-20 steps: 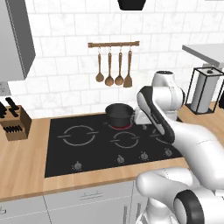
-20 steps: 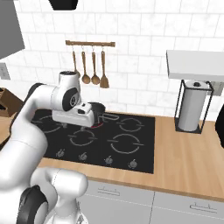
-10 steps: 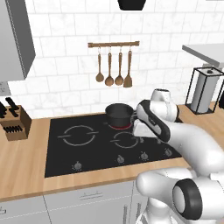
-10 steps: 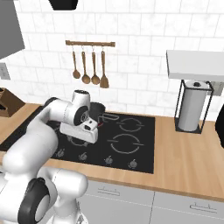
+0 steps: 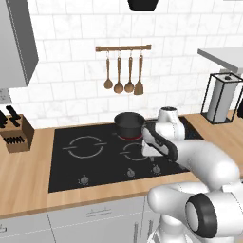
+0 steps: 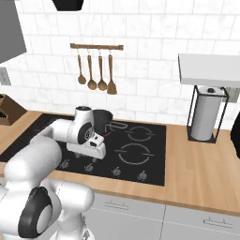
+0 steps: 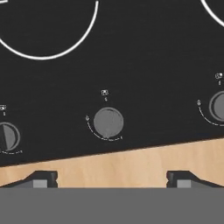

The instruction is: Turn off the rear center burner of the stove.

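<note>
Wood counter (image 5: 28,171) runs the full width, white tile wall behind it. The stove (image 5: 90,166) is set into the counter: flat black glass, grey-outlined zones, row of small silver knobs along the front edge.

Arm reaches forward over the front right part of the stove in the left base view, front left in the right base view. Hand sits low over the knob row, pointing down.

Dark saucepan (image 5: 129,124) sits at the back middle of the glass, on the rear center burner (image 5: 134,137); a red glow shows at the pan's base on the arm side. In the right base view the saucepan (image 6: 101,120) is just behind the wrist.

Paper towel holder (image 6: 206,117) stands on the counter to the right of the stove, under a white shelf (image 6: 211,70). Knife block (image 5: 16,134) is on the counter left of the stove. Wooden utensil rack (image 5: 123,71) hangs on the wall above the pan.

Hand view: gripper (image 7: 111,179) has its tips spread wide, holding nothing, both tips over the wood strip in front of the glass. The middle knob (image 7: 108,122) lies straight ahead, between the tips' lines and clear of them. Another knob (image 7: 8,136) sits to its left with its marker bar near upright, a third (image 7: 218,106) at the right edge, cut off.
</note>
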